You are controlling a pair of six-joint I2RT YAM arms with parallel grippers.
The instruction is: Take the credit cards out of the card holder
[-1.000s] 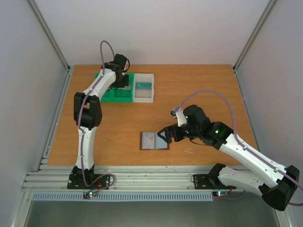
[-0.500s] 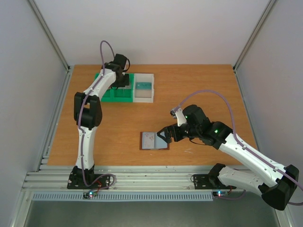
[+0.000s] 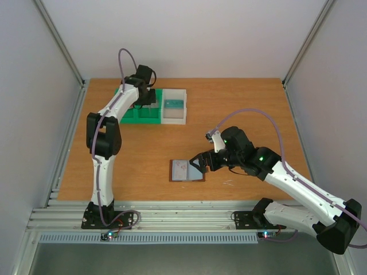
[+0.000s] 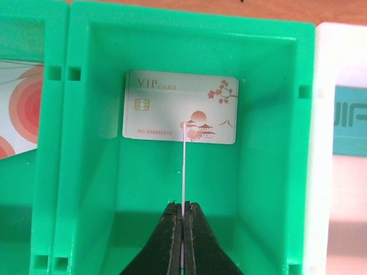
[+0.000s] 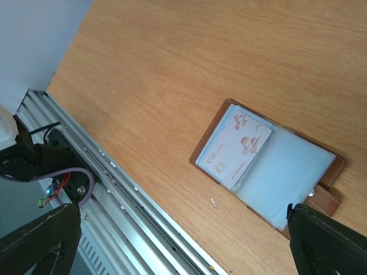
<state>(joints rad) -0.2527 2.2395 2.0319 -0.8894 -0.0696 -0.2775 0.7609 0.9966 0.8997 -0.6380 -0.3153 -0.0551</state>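
Note:
The card holder [image 3: 184,171] lies open on the table, a brown wallet with blue-grey sleeves [image 5: 298,172]. A pale credit card [image 5: 234,150] printed with blossoms sits in its left sleeve. My right gripper [image 5: 183,209] hovers open over the wallet's right edge, one finger [image 5: 327,240] by the snap strap, holding nothing. My left gripper [image 4: 183,203] is shut on a thin white card [image 4: 184,166], seen edge-on, above a green bin compartment [image 4: 92,143]. Another pale VIP card [image 4: 180,109] lies flat on that compartment's floor.
The green bin [image 3: 137,114] and a white bin [image 3: 174,117] stand side by side at the back left. The white one holds a teal card [image 4: 351,121]. The neighbouring green compartment holds a card with red circles [image 4: 20,109]. A metal rail [image 5: 114,189] runs along the table's near edge.
The left arm's elbow has shifted slightly to the left. The right arm and the wallet have not moved.

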